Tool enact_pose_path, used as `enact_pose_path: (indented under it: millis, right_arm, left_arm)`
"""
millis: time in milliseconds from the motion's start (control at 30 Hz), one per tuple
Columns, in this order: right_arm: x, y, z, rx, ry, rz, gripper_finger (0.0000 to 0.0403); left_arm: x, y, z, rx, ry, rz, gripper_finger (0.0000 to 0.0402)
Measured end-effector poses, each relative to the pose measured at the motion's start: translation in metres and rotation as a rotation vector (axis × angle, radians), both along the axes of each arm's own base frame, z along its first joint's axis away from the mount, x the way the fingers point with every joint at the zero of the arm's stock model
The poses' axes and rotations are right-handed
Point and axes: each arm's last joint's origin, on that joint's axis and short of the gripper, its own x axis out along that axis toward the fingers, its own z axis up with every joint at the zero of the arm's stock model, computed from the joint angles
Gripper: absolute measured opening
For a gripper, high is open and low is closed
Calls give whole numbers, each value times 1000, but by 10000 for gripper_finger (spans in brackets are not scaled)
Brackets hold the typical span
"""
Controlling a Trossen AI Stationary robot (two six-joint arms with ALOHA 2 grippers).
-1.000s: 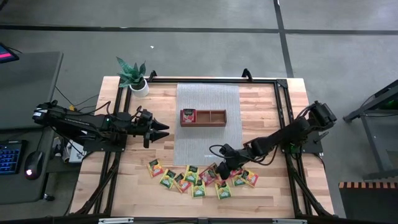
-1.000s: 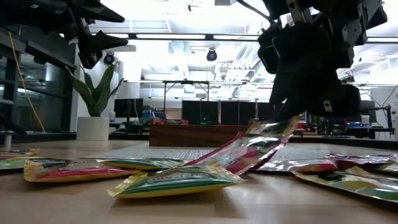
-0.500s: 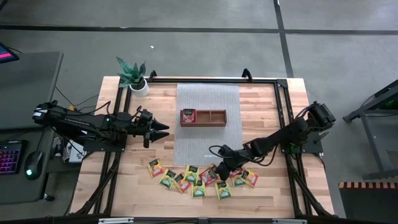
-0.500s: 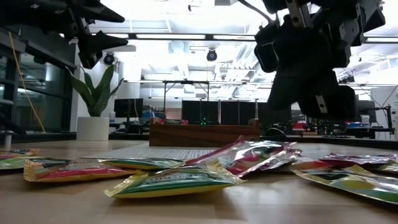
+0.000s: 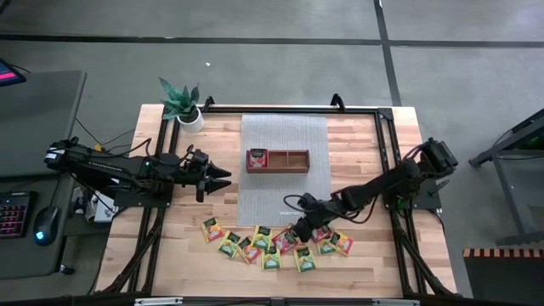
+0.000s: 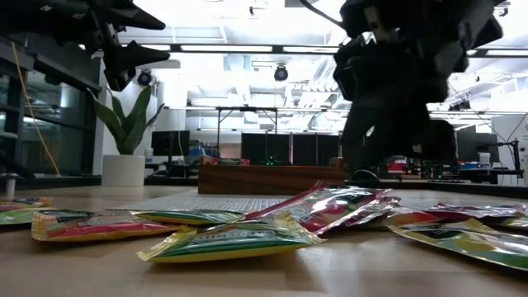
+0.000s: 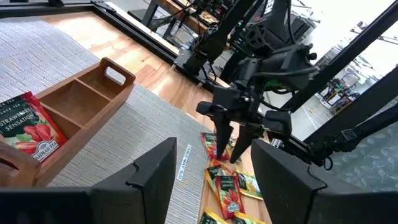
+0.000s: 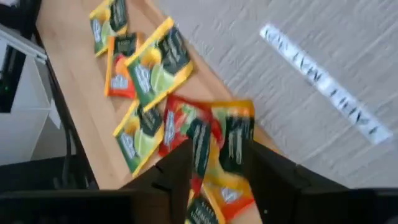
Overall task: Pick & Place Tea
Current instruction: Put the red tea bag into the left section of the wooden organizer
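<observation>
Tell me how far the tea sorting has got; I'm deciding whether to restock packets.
One red packet already sits in the wooden tray's left compartment. The right gripper hangs open and empty over the loose packets at the table's front; the left gripper waits, open, left of the tray. That row remains to be moved.

My right gripper (image 6: 388, 157) is a dark, backlit mass in the low view, so its fingertips cannot be made out there. In my right wrist view the tea packets (image 8: 205, 146) are smeared; their labels are unreadable. From above, the overlapping packets can be roughly counted. The tray (image 7: 74, 102) is cut off by my left wrist view's edge.
</observation>
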Motion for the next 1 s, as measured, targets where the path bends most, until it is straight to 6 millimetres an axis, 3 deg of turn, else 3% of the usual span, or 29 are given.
enact_pose_path:
  millis: [233,467,833,1000]
  right_arm:
    - [8,-2,7,26,-93,16,210]
    - [18,6,-19,120,-60,51,242]
    - [24,13,-42,195,-41,50,241]
    - [24,11,-43,205,-20,37,190]
  left_arm:
    - [0,0,0,0,-1,0,205]
    - [0,0,0,0,0,1,205]
    - [0,0,0,-11,-1,2,205]
    - [0,0,0,-16,-1,3,205]
